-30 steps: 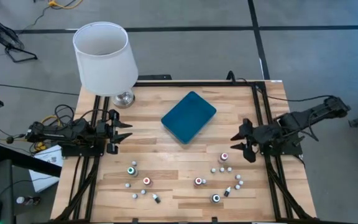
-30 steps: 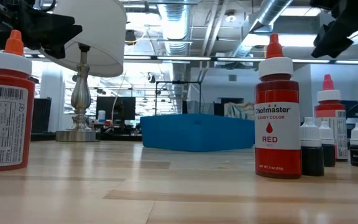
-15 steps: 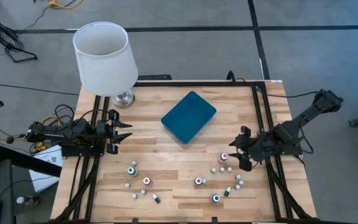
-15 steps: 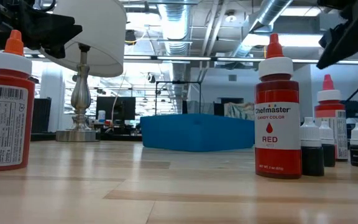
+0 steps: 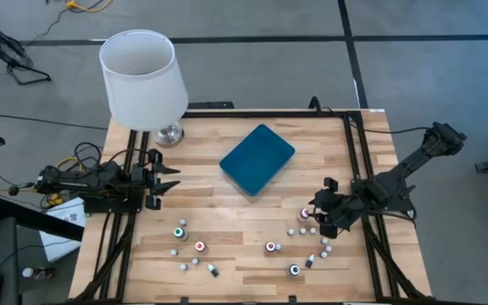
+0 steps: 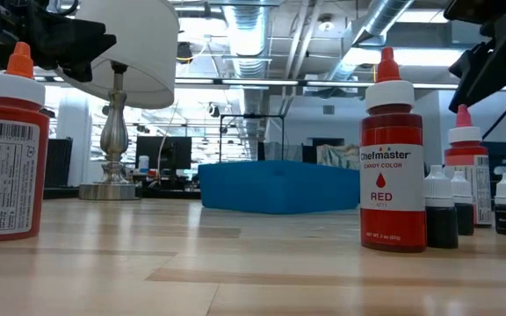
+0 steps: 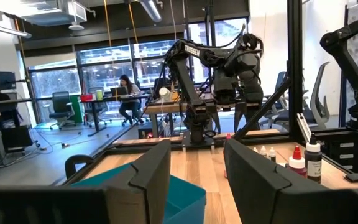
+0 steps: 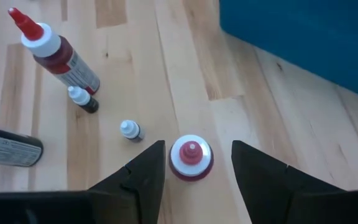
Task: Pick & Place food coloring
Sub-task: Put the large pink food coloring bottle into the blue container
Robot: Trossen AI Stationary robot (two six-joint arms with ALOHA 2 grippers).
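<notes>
Closest in the low view stand smooth plastic food coloring bottles: a tall cylinder of red liquid with a white collar and red cone tip labelled RED [image 6: 393, 158], another red-filled one with an orange tip at the near left edge [image 6: 7, 149], and small dark bottles with white caps [image 6: 441, 207] just beside the tall one. From above the set is scattered over the near half of the table in two loose groups, upright round tops showing red, green or white. The right gripper [image 5: 321, 217] hangs over the right-hand group with its two dark, blocky fingers spread apart; in the right wrist view a red bottle with a white cap and red nozzle [image 8: 191, 157] stands upright between the fingers [image 8: 143, 174], not touched by either, while a long red bottle [image 8: 58, 53], two tiny white-capped bottles and a dark one standing upright are farther off. The table [image 5: 227, 246] is pale butcher-block wood in jointed strips, framed by black rails. Beyond the bottles lies the teal tray [image 5: 257, 158], a matte rounded rectangle turned at an angle. The left gripper [image 5: 170, 179] waits at the table's left edge, fingers parted and empty. At the far left corner stands a lamp with a white drum shade [image 5: 142, 78] on a shiny metal base. Behind is an open workroom with ducts overhead, desks and seated people.
</notes>
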